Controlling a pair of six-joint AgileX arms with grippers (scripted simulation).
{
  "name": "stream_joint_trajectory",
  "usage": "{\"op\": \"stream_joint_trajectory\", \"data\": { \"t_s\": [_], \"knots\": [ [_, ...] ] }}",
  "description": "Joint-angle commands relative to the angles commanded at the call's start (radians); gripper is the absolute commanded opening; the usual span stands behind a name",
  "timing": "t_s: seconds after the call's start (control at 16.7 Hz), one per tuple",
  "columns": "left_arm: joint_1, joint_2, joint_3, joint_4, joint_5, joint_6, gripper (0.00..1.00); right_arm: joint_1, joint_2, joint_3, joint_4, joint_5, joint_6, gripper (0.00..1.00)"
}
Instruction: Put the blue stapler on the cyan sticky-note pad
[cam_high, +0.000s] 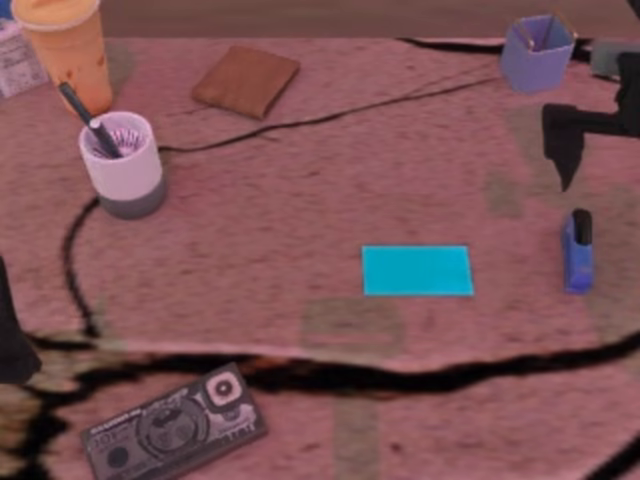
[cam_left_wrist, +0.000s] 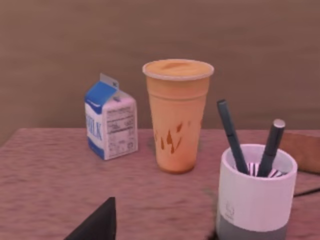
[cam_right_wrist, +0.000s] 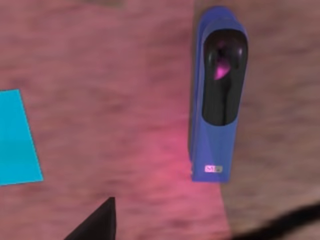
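The blue stapler (cam_high: 577, 252) lies near the table's right edge with its black end pointing to the far side. In the right wrist view the stapler (cam_right_wrist: 217, 100) lies flat and nothing touches it. The cyan sticky-note pad (cam_high: 417, 270) lies flat at the middle right, to the left of the stapler; the right end of the pad (cam_right_wrist: 15, 140) shows in the right wrist view. My right gripper (cam_high: 565, 160) hovers just beyond the stapler's black end, open and holding nothing; one fingertip (cam_right_wrist: 102, 222) shows. My left gripper (cam_high: 10, 330) is parked at the left edge, open.
A white pen cup (cam_high: 122, 165), an orange cup (cam_high: 65, 50) and a milk carton (cam_left_wrist: 111, 120) stand at the far left. A brown pad (cam_high: 246, 80) lies at the back, a periwinkle pen cup (cam_high: 537, 52) at the far right, a dark banknote-printed slab (cam_high: 175, 420) near the front left.
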Motion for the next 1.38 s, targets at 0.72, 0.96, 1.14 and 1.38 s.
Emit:
{"op": "stream_joint_trajectory", "data": {
  "t_s": [0.72, 0.96, 1.14, 1.38],
  "knots": [
    [0.000, 0.000, 0.000, 0.000, 0.000, 0.000, 1.00, 0.005, 0.101, 0.017, 0.028, -0.002, 0.011, 1.00],
    [0.000, 0.000, 0.000, 0.000, 0.000, 0.000, 1.00, 0.008, 0.153, -0.107, 0.219, -0.002, 0.015, 1.00],
    [0.000, 0.000, 0.000, 0.000, 0.000, 0.000, 1.00, 0.010, 0.180, -0.169, 0.299, -0.002, 0.017, 1.00],
    [0.000, 0.000, 0.000, 0.000, 0.000, 0.000, 1.00, 0.010, 0.182, -0.174, 0.305, -0.002, 0.018, 1.00]
  ]
}}
